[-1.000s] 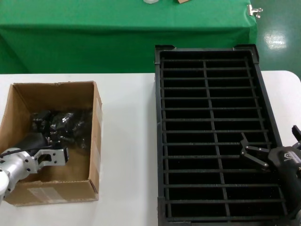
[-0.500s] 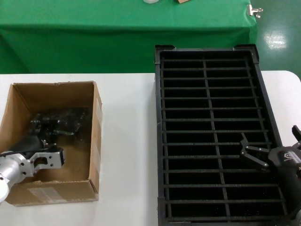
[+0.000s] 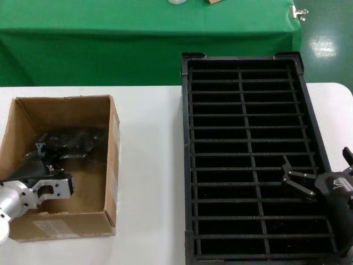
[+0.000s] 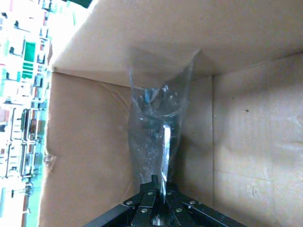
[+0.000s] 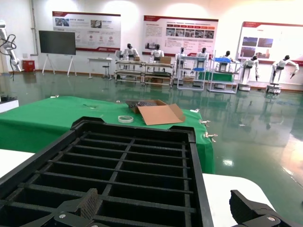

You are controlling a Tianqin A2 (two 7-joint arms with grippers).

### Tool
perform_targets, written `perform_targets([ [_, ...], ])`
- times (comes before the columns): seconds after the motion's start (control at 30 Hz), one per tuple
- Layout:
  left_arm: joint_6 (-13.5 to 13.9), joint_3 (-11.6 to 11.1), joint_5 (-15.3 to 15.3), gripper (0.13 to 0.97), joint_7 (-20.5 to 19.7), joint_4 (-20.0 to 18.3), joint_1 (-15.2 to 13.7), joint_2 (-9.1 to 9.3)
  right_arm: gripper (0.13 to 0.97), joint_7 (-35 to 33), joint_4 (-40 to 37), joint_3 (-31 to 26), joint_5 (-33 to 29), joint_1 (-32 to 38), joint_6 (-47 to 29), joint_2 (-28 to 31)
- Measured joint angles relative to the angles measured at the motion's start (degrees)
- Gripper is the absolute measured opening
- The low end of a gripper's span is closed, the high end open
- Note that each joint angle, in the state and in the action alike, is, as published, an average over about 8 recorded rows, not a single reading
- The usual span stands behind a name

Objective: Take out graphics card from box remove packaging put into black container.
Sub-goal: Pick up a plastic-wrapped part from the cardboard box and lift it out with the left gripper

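Card: graphics card (image 4: 165, 146) sits inside the bag (image 4: 156, 137), down in the box (image 3: 60, 165), right at the left gripper (image 4: 158, 208).
Left gripper: its fingers are pressed together on the near end of the bag.
Look: dark flat board with a thin silver strip showing through.
Bag: crinkly, shiny grey, see-through plastic.
Box: brown cardboard, open on top, on the white table (image 3: 149, 165).
Crate: black container (image 3: 248, 160), plastic, many thin ribs and slots.
Right gripper (image 3: 295, 182): spread open, over the crate's near right part.
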Motion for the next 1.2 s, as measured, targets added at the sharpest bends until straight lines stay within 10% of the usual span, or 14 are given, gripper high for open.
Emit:
perform_targets([
  [0.63,9.8,-17.9,24.1,0.139,-22.6,-29.3,13.5,-0.79,0.966,0.0,0.0,0.0,0.0,0.0,0.0,0.0],
  [1.2,18.4,-30.7,22.6,0.139,-33.5,-61.7,32.2,-3.3,0.966,0.0,0.0,0.0,0.0,0.0,0.0,0.0],
])
